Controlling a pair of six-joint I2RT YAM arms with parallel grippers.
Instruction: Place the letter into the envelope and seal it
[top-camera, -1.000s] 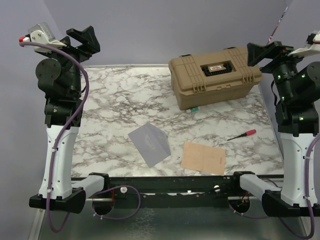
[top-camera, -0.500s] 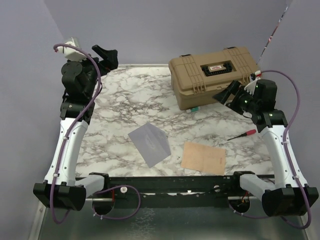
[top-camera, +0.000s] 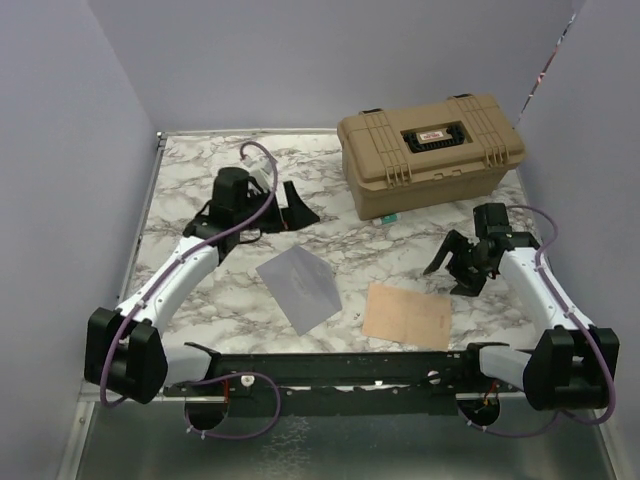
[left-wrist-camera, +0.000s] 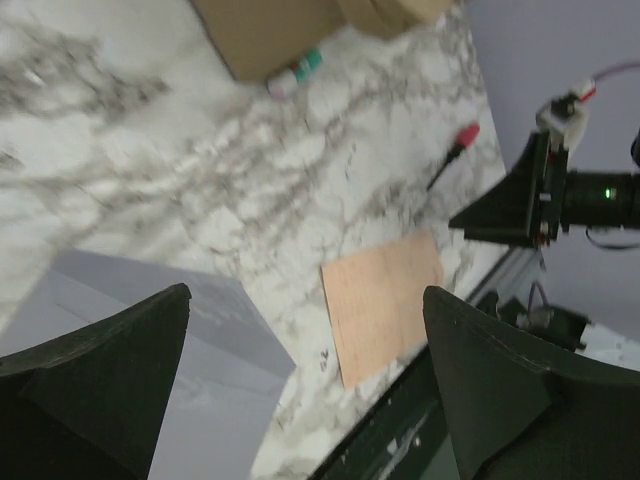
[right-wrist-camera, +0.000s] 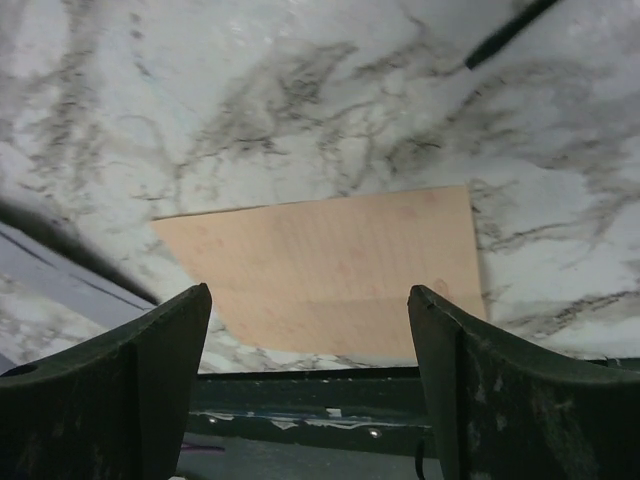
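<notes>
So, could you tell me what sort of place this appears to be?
Most likely a robotics lab test cell: a left arm and right arm mounted at a marble-patterned table, plain purple walls screening it, and staged props, a tan toolbox, the envelope and the letter.

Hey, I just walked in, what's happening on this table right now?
Two robot arms are stretched out over the marble table, and neither holds anything. The right gripper hovers open near the tan letter, which lies flat by the near edge. The left gripper is open too, just beyond the blue-grey envelope. The letter and envelope lie side by side, apart, so nothing is inserted yet.
</notes>
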